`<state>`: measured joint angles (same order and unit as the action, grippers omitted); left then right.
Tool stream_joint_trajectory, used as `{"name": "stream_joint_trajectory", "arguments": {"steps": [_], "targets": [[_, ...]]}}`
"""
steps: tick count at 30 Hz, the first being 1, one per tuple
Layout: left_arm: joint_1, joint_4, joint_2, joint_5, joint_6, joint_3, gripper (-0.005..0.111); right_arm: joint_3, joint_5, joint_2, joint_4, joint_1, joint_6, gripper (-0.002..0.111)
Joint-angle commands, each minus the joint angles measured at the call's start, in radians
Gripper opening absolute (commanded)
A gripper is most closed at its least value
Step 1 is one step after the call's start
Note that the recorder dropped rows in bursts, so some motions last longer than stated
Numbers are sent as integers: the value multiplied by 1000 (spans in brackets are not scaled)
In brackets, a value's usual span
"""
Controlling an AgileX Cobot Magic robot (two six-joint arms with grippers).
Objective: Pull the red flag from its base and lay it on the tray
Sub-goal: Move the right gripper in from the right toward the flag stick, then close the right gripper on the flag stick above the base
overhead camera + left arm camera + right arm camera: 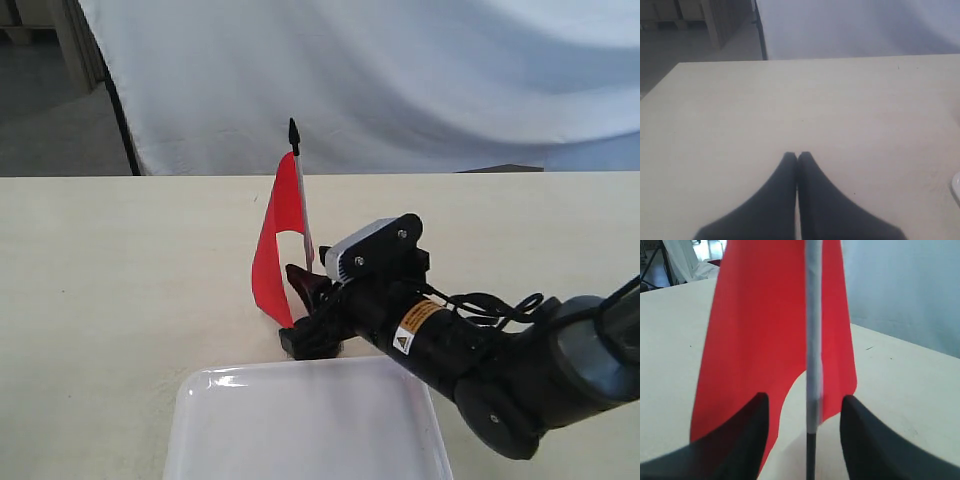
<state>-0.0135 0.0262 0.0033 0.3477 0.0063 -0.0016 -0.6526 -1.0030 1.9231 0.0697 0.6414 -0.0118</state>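
The red flag (272,235) stands upright on its thin black stick, pointed tip up, just behind the white tray (200,400). My right gripper (300,308) is open around the lower stick, one finger on each side and neither touching it. In the right wrist view the pale edge strip (813,340) and the black stick run between the fingers (747,435), with red cloth (755,330) behind. The base is hidden behind the gripper. My left gripper (797,155) is shut on nothing, over bare table.
The pale table (110,270) stretches left and right of the flag. A white cloth backdrop (400,80) hangs behind the far edge. The right arm (500,370) lies over the table at the tray's right corner. A sliver of white rim (956,187) shows in the left wrist view.
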Motion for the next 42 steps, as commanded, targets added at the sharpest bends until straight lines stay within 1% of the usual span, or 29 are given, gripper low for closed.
{"name": "stream_joint_trajectory", "arguments": {"steps": [1,6,8,11,13,14,24,31,33,36,42], "targets": [[3,3,-3,-5,-6,2,0,-42,-9,47,2,3,-2,44],[3,3,-3,-5,-6,2,0,-55,-9,78,2,3,-2,44],[3,3,-3,-5,-6,2,0,-55,-9,81,2,3,-2,41],[3,3,-3,-5,-6,2,0,-55,-12,81,2,3,-2,23],[3,3,-3,-5,-6,2,0,-55,-16,81,2,3,-2,6],[3,3,-3,-5,-6,2,0,-55,-16,81,2,3,-2,0],[3,3,-3,-5,-6,2,0,-55,-16,71,9,3,1,0],[3,3,-3,-5,-6,2,0,-55,1,-14,9,3,1,0],[3,3,-3,-5,-6,2,0,-55,52,-48,9,3,-11,0],[3,3,-3,-5,-6,2,0,-55,179,-117,9,3,-25,0],[3,3,-3,-5,-6,2,0,-55,505,-283,9,3,-25,0]]}}
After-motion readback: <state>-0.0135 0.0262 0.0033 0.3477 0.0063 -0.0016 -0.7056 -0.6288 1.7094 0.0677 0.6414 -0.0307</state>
